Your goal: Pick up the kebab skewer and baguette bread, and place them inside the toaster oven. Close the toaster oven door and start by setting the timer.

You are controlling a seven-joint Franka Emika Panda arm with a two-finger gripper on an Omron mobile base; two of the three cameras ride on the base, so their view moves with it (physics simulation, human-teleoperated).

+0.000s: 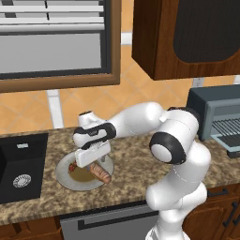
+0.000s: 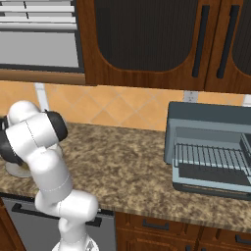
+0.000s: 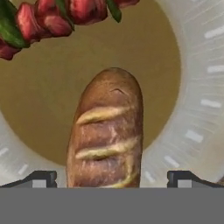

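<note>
On the surface [image 1: 136, 164], a plate [image 1: 63, 176] sits just right of the sink [image 1: 21, 166], carrying the baguette bread [image 1: 101, 173] toward its right side and the kebab skewer [image 1: 72, 166] toward its left, the two lying apart. The hand [image 1: 93, 157] hangs directly above the plate, its fingertips [image 3: 41, 178] spread wide to either side of the loaf's near end. Well to the right along the surface stands the toaster oven [image 2: 208, 147], its toaster oven door [image 2: 211, 188] folded down in front, a wire rack [image 2: 211, 157] inside, beneath the wall cabinets [image 2: 157, 44].
</note>
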